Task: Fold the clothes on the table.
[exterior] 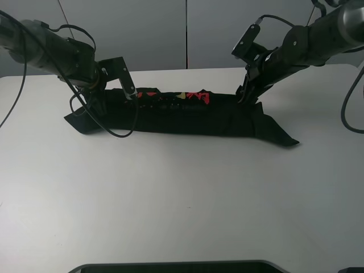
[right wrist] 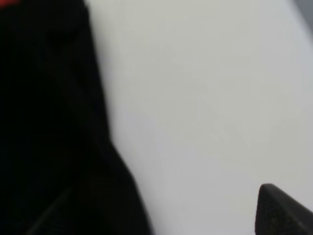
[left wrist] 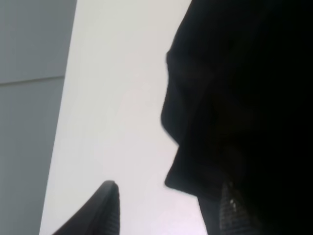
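Across the high view, the white table fills the frame. On its 12 o'clock half lies the black shirt, gathered into a long narrow band running from 9 o'clock to 3 o'clock, with a sleeve flared at each end. The left gripper stands at the band's 9 o'clock end, fingers spread, one resting against the cloth. The right gripper stands at the 3 o'clock end, jaws likewise spread. Red and yellow print shows along the 12 o'clock edge.
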